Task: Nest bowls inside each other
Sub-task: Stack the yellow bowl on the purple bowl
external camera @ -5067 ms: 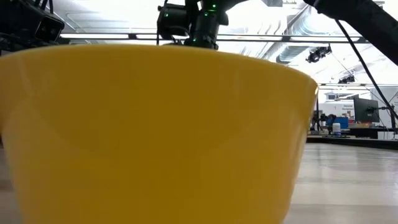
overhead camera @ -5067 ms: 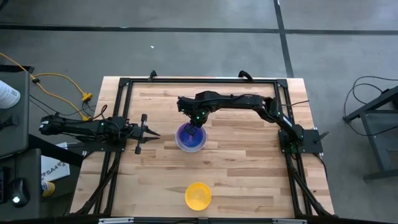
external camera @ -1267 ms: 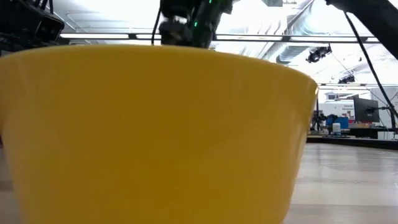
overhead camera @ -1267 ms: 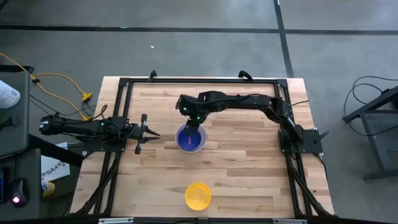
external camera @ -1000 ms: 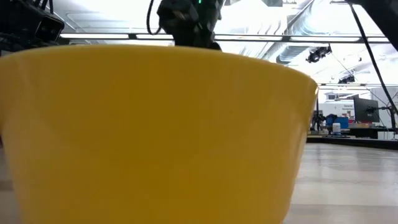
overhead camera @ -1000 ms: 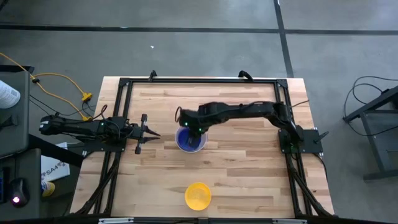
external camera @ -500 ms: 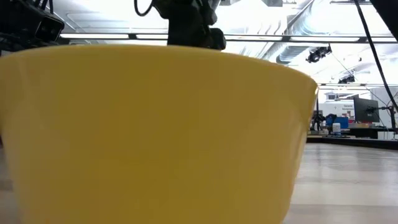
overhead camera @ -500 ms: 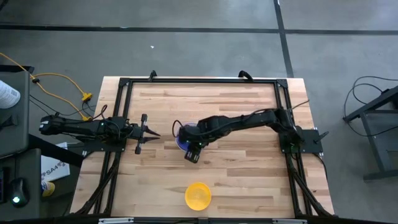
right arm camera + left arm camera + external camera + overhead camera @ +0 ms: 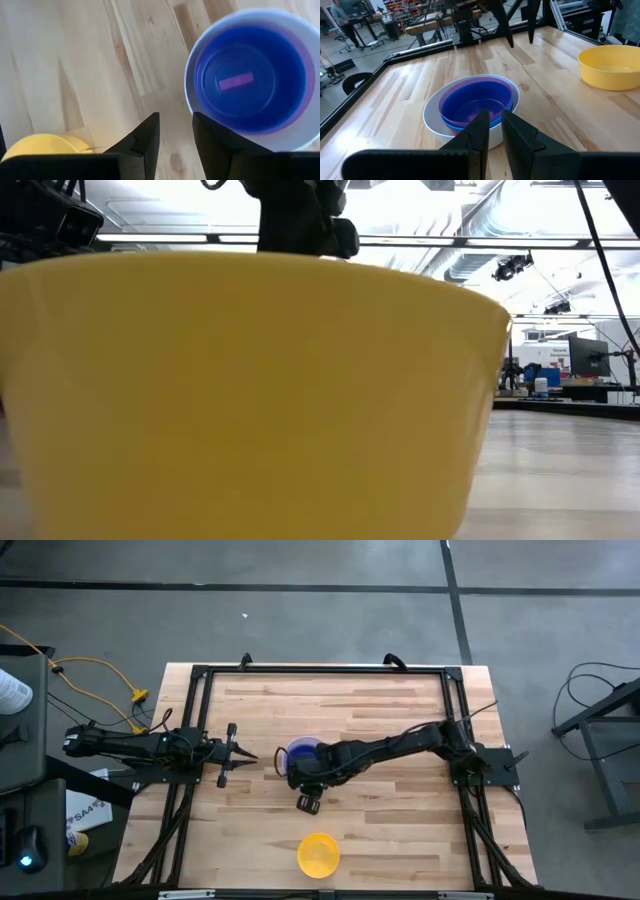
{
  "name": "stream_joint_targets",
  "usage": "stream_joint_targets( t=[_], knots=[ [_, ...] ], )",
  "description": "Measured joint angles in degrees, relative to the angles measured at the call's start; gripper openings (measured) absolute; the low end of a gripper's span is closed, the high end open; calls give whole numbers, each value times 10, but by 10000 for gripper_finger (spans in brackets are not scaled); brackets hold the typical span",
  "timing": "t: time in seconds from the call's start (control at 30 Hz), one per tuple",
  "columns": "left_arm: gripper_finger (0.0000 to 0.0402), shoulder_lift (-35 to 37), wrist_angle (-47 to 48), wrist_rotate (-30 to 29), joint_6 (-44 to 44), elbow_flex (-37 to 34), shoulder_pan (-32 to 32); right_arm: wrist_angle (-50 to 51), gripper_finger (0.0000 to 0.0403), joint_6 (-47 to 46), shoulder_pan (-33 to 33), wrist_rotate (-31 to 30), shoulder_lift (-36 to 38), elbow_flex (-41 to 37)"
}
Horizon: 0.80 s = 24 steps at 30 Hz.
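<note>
Nested bowls (image 9: 472, 107) upright, yellow bowl (image 9: 319, 854) upright, apart

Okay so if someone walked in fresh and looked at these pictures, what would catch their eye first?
Probably the yellow bowl, alone near the table's front edge and filling almost the whole low view. Next, the stack of bowls at mid-table: blue inside purple inside white. The right gripper hangs between the stack and the yellow bowl with its fingers open and empty, while the left gripper waits at the left edge.
</note>
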State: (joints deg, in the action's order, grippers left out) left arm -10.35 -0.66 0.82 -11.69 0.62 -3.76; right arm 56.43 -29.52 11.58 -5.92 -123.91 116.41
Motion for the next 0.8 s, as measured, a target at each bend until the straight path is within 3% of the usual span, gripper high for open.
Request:
stream_joint_targets(
  t=[0.53,0.8],
  knots=[
    [51,0,0,0,0,0,0,13,110,-143,45,-21,-13,-10],
    [51,0,0,0,0,0,0,12,110,-205,91,-61,-13,-10]
  ],
)
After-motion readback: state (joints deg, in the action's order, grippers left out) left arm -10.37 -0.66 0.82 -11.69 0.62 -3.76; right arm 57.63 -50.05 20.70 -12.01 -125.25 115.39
